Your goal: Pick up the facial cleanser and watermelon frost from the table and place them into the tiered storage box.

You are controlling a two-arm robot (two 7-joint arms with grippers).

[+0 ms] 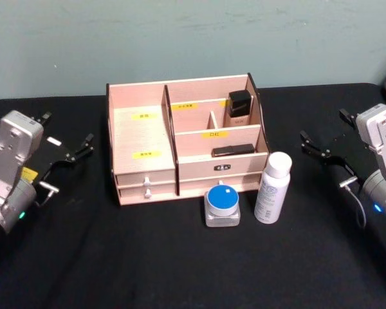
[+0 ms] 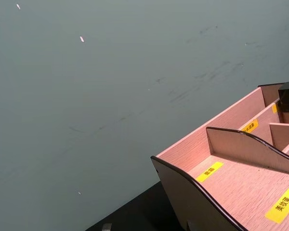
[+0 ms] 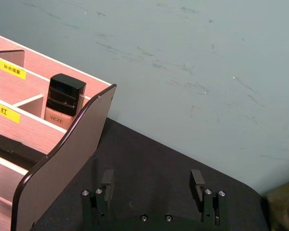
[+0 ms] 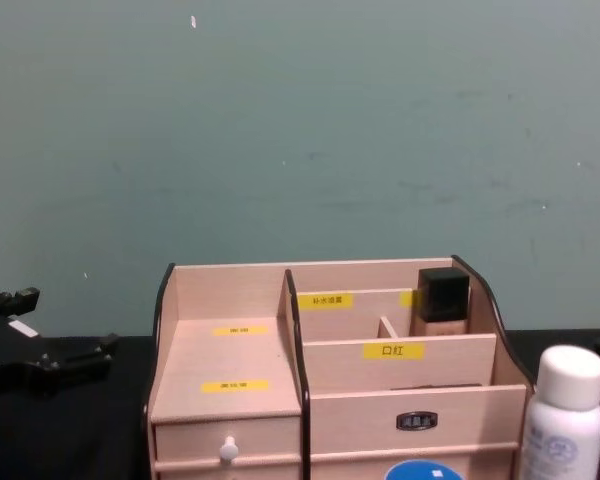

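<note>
Head view: facial cleanser (image 1: 272, 188), watermelon frost (image 1: 222, 205) upright on surface (image 1: 180, 270), just before tiered storage box (image 1: 141, 138). Right gripper (image 1: 323, 127) spread, empty, nearer both, ready to pick; left gripper (image 1: 67, 129) seemingly spread, parked aside.

Prob. lab test bench: black-cloth table (image 1: 148, 270) w/ bare teal wall (image 1: 180, 38) behind.
</note>
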